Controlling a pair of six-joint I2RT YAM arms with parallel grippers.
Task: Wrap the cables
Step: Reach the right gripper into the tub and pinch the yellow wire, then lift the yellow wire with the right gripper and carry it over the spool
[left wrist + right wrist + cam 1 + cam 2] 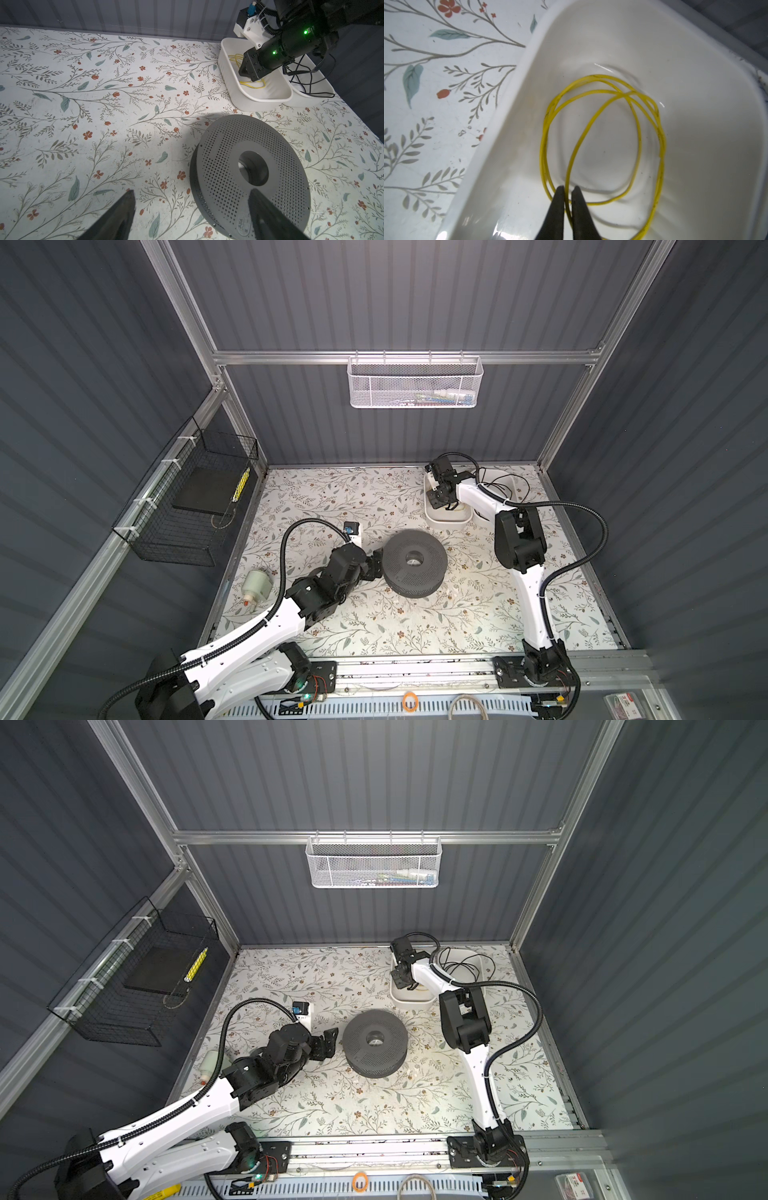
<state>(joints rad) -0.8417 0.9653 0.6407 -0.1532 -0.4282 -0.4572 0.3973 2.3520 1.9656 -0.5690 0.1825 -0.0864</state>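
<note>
On my feed the yellow cable (640,137) lies in loose, overlapping loops on the floor of a white bin (695,62). The bin stands at the far side of the floral surface (332,497), right of centre in both top views.

The right jaws are down inside that bin, pinched almost together on one strand of the yellow cable. In the right wrist view the strand runs up between the two dark fingertips (559,194), and the other loops spread out beyond them on the bin floor. The left wrist view shows the same loops (252,85) beneath the right arm's black wrist.

A second white bin (513,481) sits just beside the first, to its right in both top views. It holds a tangle of thin black cables (307,83).

The left jaws stand wide apart and hold nothing. They hang well above the table at the left edge of a dark grey perforated spool (414,562). The spool lies flat near the middle of the surface, close to the white bin but not touching it.

In the left wrist view one finger crosses over the spool's upper flange (228,166) and the other is over bare surface. That finger is above the flange, not touching it.
</note>
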